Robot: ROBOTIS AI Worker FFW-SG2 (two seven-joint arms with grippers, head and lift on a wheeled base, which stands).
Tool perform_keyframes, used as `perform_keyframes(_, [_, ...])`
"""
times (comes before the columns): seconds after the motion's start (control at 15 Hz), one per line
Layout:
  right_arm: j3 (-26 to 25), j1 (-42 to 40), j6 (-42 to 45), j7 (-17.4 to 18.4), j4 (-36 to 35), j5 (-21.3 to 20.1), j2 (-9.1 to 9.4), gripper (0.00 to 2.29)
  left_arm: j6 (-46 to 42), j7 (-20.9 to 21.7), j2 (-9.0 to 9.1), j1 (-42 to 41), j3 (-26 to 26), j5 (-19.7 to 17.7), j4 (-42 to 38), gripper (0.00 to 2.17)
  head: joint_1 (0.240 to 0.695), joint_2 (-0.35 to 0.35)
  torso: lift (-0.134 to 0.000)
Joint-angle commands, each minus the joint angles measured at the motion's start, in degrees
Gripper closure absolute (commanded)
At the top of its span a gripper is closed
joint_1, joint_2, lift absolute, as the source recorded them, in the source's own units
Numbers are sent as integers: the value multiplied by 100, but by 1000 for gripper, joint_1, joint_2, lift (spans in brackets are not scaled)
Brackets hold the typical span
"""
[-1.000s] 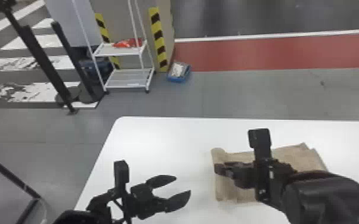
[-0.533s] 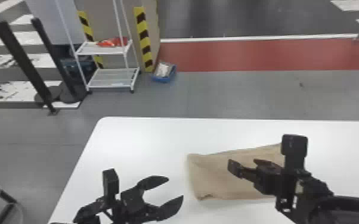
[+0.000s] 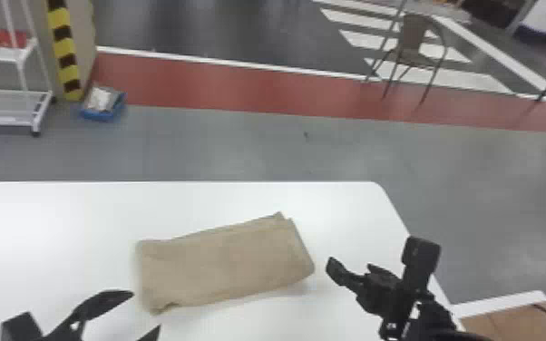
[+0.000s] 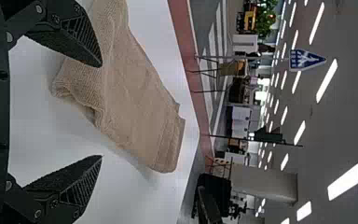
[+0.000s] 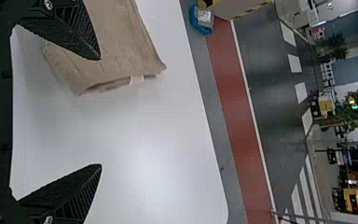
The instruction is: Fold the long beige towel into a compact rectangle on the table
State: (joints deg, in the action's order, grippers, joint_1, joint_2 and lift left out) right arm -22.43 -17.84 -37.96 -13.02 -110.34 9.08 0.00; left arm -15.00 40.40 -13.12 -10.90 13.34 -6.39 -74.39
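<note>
Loosely folded, the nubbly beige towel (image 3: 224, 265) forms a soft-edged oblong.

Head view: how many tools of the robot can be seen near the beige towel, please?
2. The left tool is at the near left corner of the towel, open; the right tool is beyond the towel's right end, also open.

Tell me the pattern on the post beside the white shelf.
Yellow and black stripes, best in the head view.

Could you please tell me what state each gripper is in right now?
Left gripper: open, holding nothing.
Right gripper: open, holding nothing.
</note>
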Motion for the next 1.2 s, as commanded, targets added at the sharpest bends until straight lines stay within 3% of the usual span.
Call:
perform_keyframes(0.0, [-411,-88,179,1,144,33,5,63,-244,-463,2,26,432,-21,136,215,695,-350,0])
perform_keyframes(0.27, [-692,-281,548,1,329,86,5,66,-490,-1553,29,281,828,14,593,215,695,-350,0])
perform_keyframes(0.8, [-1088,-571,900,-69,329,516,5,66,-227,-2098,90,562,1214,94,953,215,695,-350,0])
perform_keyframes(1.13, [-1150,-615,900,-113,311,551,5,66,-350,-2907,213,729,1425,102,1190,215,695,-350,0])
